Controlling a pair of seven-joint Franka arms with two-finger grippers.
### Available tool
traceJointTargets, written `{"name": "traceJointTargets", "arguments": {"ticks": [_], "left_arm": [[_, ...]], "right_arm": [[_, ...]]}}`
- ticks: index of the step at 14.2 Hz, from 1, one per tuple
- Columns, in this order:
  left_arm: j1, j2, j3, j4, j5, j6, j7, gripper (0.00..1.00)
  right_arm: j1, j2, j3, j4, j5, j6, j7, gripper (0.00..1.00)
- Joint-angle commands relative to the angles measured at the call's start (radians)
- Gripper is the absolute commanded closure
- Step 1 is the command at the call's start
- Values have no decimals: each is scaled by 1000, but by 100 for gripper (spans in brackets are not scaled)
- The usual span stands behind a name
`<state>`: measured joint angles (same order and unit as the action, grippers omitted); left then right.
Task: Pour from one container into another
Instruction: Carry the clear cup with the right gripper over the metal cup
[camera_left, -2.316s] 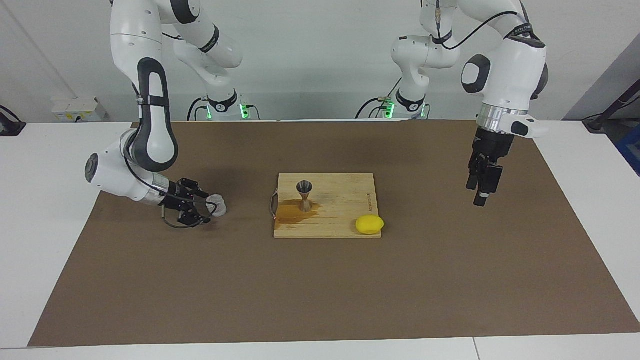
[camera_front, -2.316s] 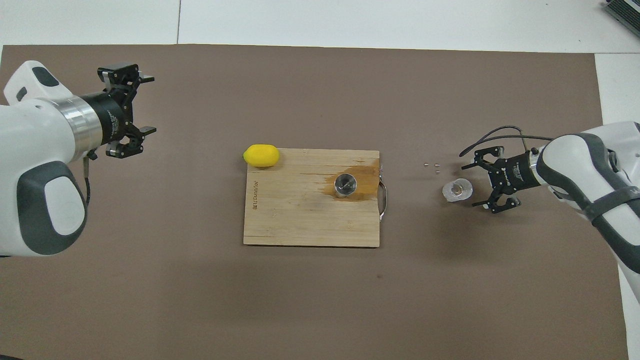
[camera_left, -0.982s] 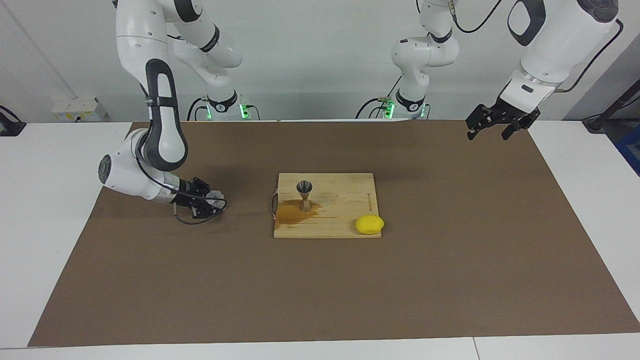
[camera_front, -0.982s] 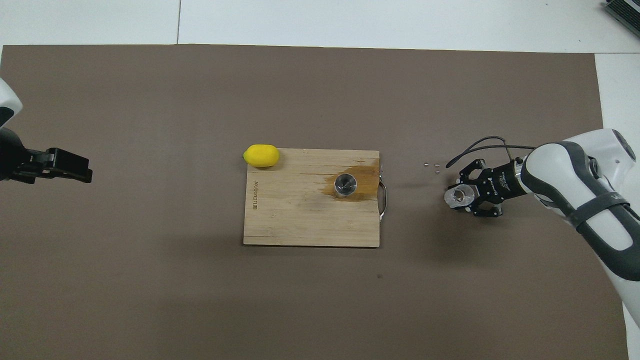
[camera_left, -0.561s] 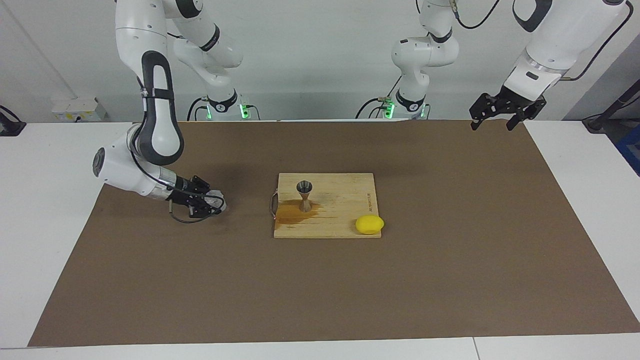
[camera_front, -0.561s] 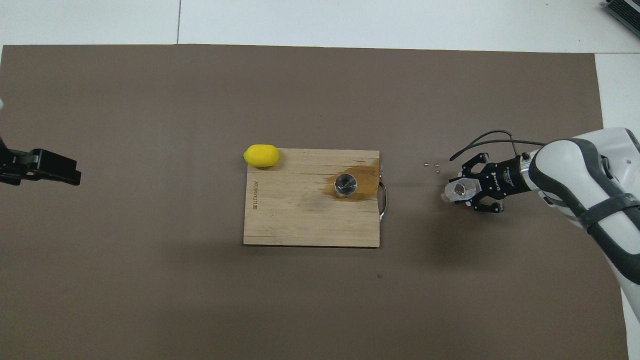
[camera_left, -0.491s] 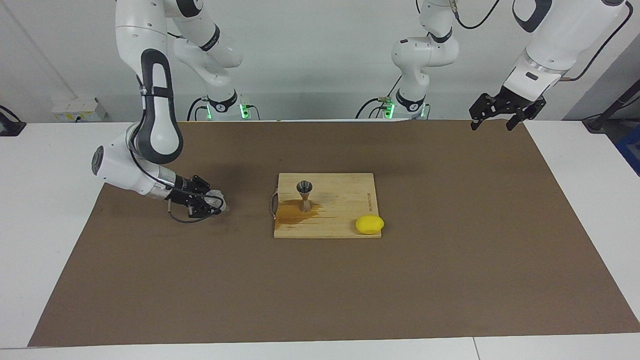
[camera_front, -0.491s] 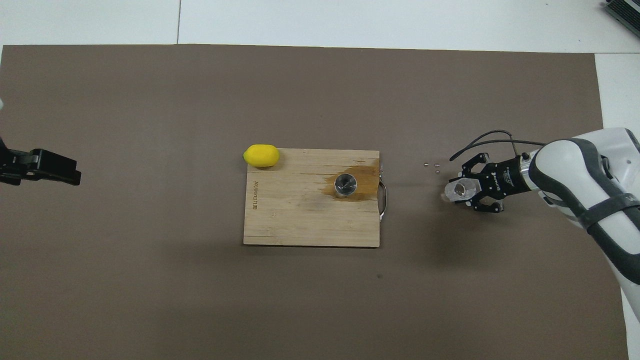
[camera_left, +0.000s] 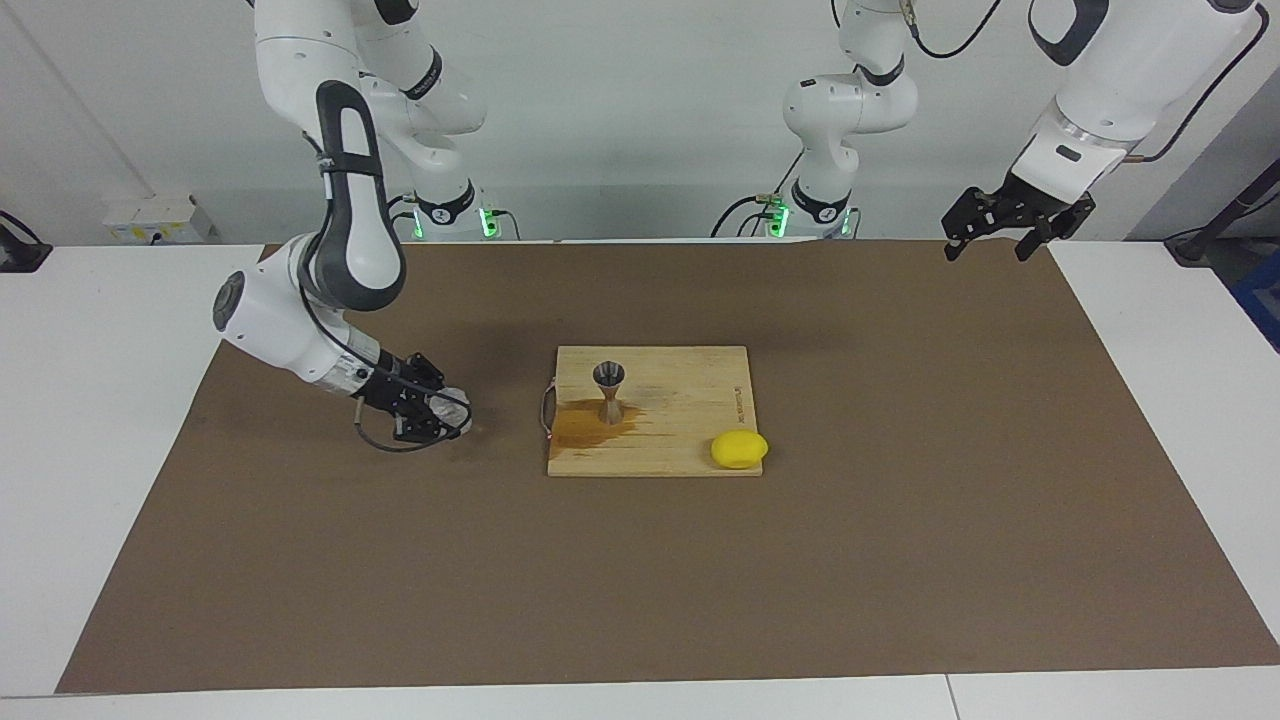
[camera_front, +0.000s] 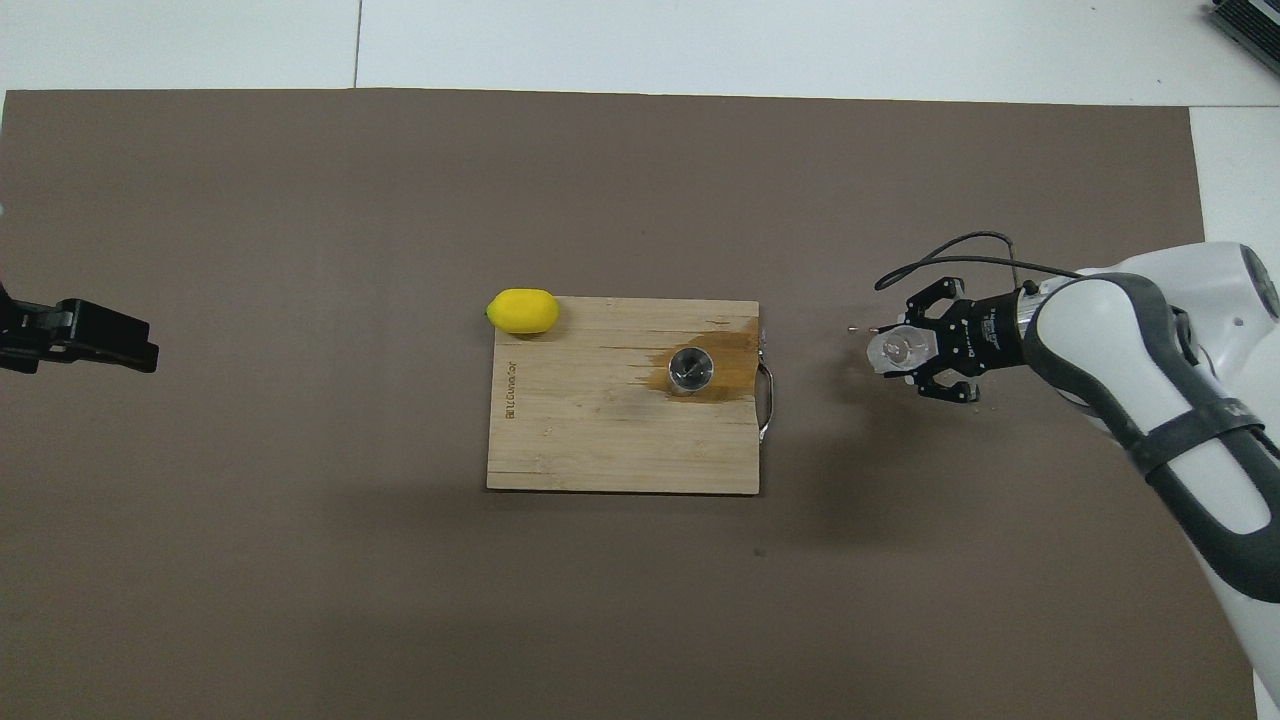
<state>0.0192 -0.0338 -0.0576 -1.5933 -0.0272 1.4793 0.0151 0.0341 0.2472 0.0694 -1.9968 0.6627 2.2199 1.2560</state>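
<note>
right pincer (camera_left: 440, 412) clamped on clear plastic cup (camera_left: 447, 406), low over brown mat (camera_left: 640, 580), between wooden board (camera_left: 690, 400) and right arm's end of counter (camera_left: 90, 420). cup mouth faces up in overhead view. steel jigger (camera_left: 608, 391) upright on board, on amber stain (camera_left: 580, 428), at board edge toward cup. lemon (camera_left: 739, 449) at board corner away from cup, farther from robots than jigger. left pincer (camera_left: 1005, 225) spread wide, holding nothing, waits high over middle of mat edge toward left arm's end, well apart from board.
</note>
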Motion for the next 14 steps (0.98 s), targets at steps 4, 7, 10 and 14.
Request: {"name": "traceJointTargets", "arguments": {"ticks": [4, 7, 10, 14], "left_arm": [[-30, -26, -1, -34, 7, 19, 8, 0], [-74, -26, 45, -27, 10, 15, 6, 0], [-65, -32, 45, -20, 18, -8, 19, 0], [-45, -32, 39, -19, 18, -4, 19, 0]], "right_arm": [[93, -3, -3, 107, -153, 0, 302, 100], [171, 0, -3, 150, -267, -3, 416, 100], [249, 12, -3, 193, -366, -25, 508, 100], [302, 12, -2, 208, -547, -42, 574, 100]]}}
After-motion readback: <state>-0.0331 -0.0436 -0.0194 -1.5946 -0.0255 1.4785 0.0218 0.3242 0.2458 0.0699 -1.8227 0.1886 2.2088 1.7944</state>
